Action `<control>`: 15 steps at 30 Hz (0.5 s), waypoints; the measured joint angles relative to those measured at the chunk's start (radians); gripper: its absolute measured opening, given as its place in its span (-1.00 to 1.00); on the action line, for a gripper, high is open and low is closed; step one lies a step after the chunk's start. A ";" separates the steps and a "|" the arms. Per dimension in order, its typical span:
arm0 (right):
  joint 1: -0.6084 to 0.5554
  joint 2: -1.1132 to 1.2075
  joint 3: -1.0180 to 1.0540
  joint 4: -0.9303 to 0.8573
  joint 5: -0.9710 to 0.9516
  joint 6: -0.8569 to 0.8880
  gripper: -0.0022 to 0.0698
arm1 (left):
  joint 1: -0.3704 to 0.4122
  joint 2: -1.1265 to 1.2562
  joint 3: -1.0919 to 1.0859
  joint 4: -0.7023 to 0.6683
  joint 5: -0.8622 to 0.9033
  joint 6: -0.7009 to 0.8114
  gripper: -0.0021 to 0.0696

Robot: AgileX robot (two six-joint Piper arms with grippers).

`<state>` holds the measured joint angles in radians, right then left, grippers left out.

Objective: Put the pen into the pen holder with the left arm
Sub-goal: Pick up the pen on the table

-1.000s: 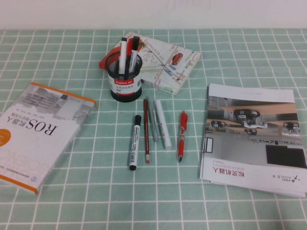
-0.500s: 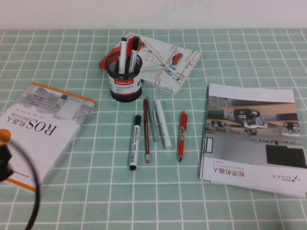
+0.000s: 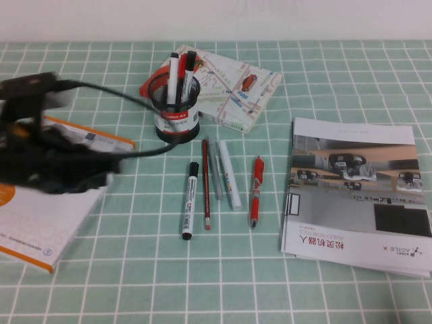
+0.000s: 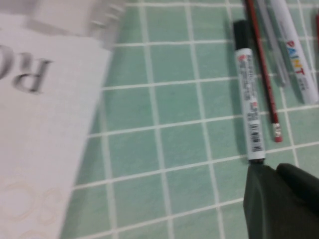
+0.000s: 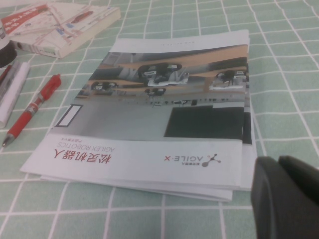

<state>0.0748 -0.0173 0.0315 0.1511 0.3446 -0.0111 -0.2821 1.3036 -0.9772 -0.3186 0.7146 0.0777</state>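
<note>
The pen [image 3: 190, 200], a white printed marker with black cap and black end, lies on the green checked cloth left of a red pencil [image 3: 206, 182]. It also shows in the left wrist view [image 4: 248, 94]. The pen holder [image 3: 177, 115], a black mesh cup with a red-banded white label, stands behind it with markers inside. My left arm is a blurred black mass over the book at the left. Its left gripper [image 3: 101, 174] is left of the pen, empty, and its fingers [image 4: 264, 199] are together. My right gripper [image 5: 286, 199] is shut and empty beside the magazine, out of the high view.
A grey pen [image 3: 215, 172], an all-white marker [image 3: 229, 174] and a red gel pen [image 3: 256, 191] lie right of the pencil. The ROS book [image 3: 40, 223] lies at the left, a map-covered book [image 3: 236, 88] behind the holder, and a magazine [image 3: 358, 196] at the right.
My left arm has swept in from the lower left edge and now hangs over the ROS book, nearer the pens. The pens, the holder and the books have not moved.
</note>
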 joint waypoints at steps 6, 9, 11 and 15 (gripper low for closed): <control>0.000 0.000 0.000 0.000 0.000 0.000 -1.00 | -0.155 0.263 -0.216 0.092 0.094 -0.118 -0.94; 0.000 0.000 0.000 0.000 0.000 0.000 -1.00 | -0.222 0.357 -0.304 0.131 0.143 -0.156 -0.94; 0.000 0.000 0.000 0.000 0.000 0.000 -1.00 | -0.261 0.427 -0.370 0.162 0.184 -0.186 -0.94; 0.000 0.000 0.000 0.000 0.000 0.000 -1.00 | -0.308 0.521 -0.483 0.231 0.245 -0.227 -0.94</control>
<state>0.0748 -0.0173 0.0315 0.1511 0.3446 -0.0111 -0.5903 1.8245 -1.4598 -0.0879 0.9597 -0.1494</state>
